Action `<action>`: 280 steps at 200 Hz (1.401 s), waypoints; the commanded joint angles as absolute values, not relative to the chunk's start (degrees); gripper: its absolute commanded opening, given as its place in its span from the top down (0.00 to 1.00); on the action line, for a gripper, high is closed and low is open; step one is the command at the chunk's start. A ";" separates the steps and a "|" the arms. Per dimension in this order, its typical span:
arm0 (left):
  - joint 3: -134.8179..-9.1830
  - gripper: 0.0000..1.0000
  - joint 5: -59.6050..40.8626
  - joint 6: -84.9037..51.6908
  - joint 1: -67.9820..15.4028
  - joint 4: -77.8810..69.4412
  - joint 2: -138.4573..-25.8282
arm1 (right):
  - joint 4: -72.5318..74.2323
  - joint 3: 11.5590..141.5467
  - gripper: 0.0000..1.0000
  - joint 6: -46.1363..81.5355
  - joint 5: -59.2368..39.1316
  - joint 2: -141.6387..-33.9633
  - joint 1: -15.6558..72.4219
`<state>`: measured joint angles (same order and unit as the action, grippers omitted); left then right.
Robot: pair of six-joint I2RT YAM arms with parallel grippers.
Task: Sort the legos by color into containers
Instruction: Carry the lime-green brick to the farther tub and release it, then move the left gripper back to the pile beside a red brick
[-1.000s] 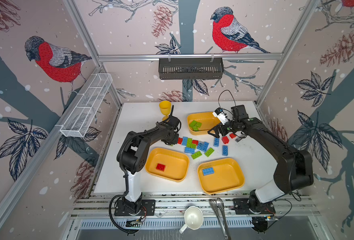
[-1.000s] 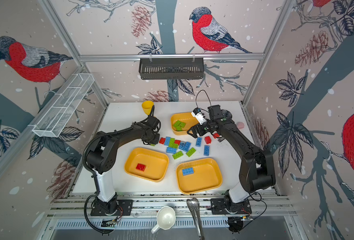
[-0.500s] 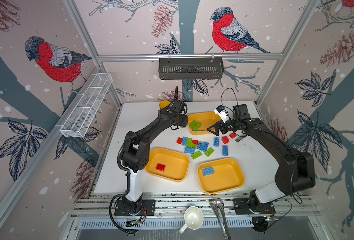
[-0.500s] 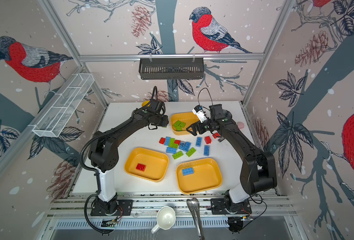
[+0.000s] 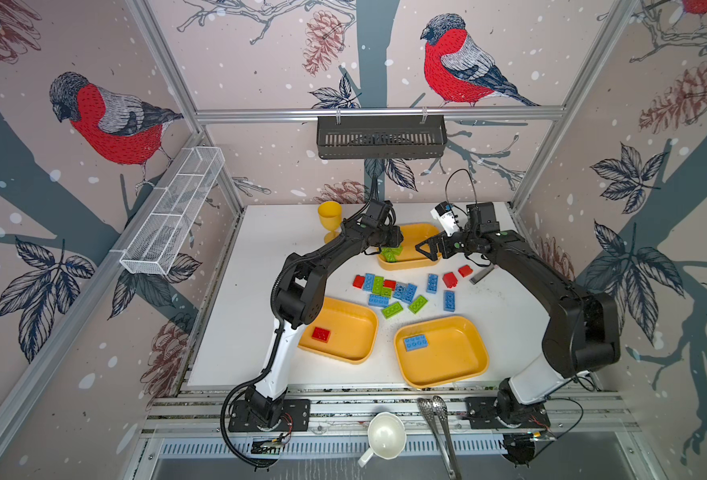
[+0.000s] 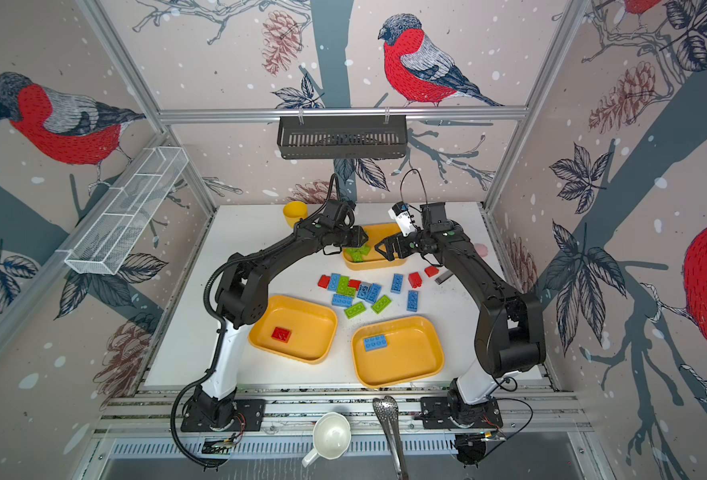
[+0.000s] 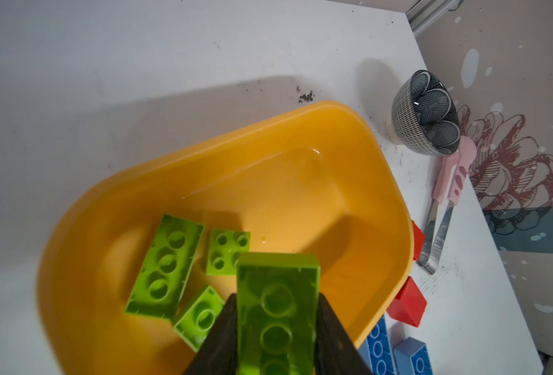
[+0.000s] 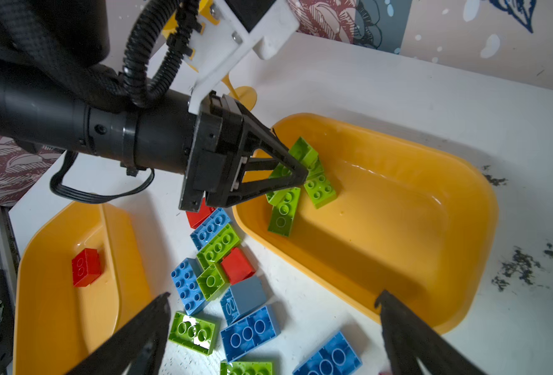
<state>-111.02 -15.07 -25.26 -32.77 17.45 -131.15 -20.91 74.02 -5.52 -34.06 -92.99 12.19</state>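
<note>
My left gripper is shut on a long green lego, held low over the near-left end of the far container. Three green legos lie inside that container. My right gripper is open and hovers above the loose pile of red, green and blue legos, just in front of the far container; nothing is between its fingers. In both top views the two grippers face each other across that container. The front-left container holds one red lego. The front-right container holds one blue lego.
A yellow goblet stands at the back, left of the far container. A patterned bowl and pink-handled tongs lie near the right wall. A white mug and metal tongs rest on the front rail.
My left arm has swung from the left end of the pile up and to the right, carrying the green lego over the far container. The right gripper has hardly moved and stays open.
</note>
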 commanded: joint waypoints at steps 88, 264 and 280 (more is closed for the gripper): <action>-115.01 0.20 -13.49 -22.33 -32.70 23.82 -129.55 | -21.69 75.20 0.01 -7.03 -34.28 -94.41 11.03; -79.98 0.31 0.97 -14.00 -29.13 31.83 -111.04 | -20.91 70.71 0.01 -7.08 -34.18 -94.50 16.40; -79.73 0.32 0.02 -13.68 -29.18 31.32 -111.61 | -20.83 70.10 0.01 -7.03 -34.11 -94.22 16.61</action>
<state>-79.94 1.39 -15.40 -29.28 32.25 -110.93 -22.41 70.83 -7.62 -33.93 -94.41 16.21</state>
